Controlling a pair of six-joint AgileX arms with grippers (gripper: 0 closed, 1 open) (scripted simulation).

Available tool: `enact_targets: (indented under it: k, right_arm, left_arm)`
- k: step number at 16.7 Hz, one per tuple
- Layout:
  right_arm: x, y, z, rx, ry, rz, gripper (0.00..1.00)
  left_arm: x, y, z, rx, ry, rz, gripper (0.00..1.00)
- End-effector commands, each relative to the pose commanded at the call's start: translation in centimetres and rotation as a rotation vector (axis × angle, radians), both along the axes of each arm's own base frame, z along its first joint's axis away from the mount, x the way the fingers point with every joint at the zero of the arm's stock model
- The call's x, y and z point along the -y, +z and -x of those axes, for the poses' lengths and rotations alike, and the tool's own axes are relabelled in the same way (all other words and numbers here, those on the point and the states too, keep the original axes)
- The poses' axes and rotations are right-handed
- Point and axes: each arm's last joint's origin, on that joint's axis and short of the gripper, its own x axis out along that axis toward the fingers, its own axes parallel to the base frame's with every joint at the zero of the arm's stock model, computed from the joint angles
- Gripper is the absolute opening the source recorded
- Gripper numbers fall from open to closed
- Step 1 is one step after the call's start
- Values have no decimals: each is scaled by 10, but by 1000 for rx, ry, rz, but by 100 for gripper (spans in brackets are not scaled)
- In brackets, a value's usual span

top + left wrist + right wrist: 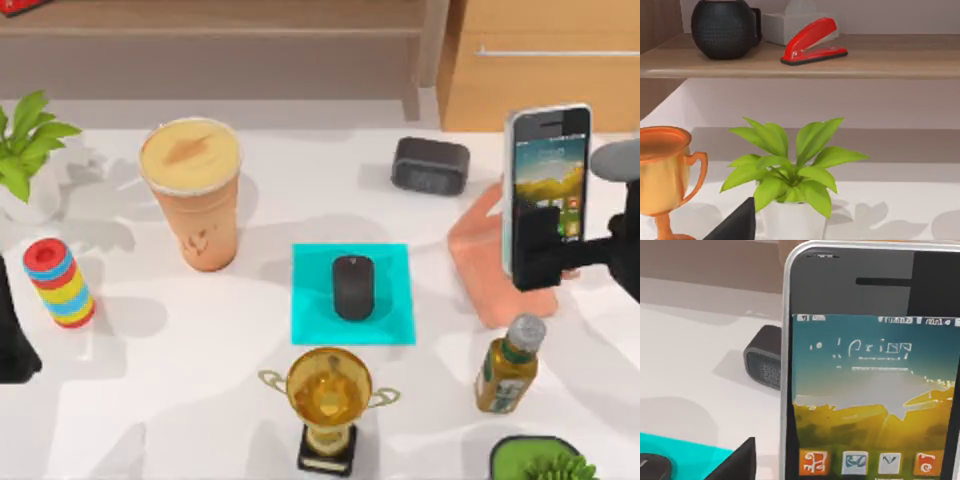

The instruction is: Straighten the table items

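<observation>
The right gripper (pixel 540 250) has its fingers open in front of the lower body of the smartphone (pixel 545 170), resting upright on a salmon stand (pixel 480 260) at the table's (pixel 200 400) right side. Left of the fingers, the black computer mouse (pixel 353 286) lies on a teal mat (pixel 353 335); farther left stands the tan drink cup (pixel 192 190). The left gripper (pixel 15 340) sits parked at the left edge, its fingers' state impossible to tell.
</observation>
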Motion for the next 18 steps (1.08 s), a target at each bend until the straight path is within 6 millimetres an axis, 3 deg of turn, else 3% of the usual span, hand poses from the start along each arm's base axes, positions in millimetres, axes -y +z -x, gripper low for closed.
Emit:
enact_targets:
  k: [5, 11, 14, 18]
  right_arm:
    - [40, 6, 26, 88, -52, -41, 100]
    - [83, -9, 71, 257, -122, -69, 100]
    - [96, -23, 88, 353, -157, -63, 100]
    - [105, -40, 95, 407, -191, -41, 100]
  left_arm:
    - [0, 0, 0, 0, 0, 0, 100]
    - [0, 0, 0, 0, 0, 0, 100]
    - [0, 0, 0, 0, 0, 0, 100]
    - [0, 0, 0, 0, 0, 0, 100]
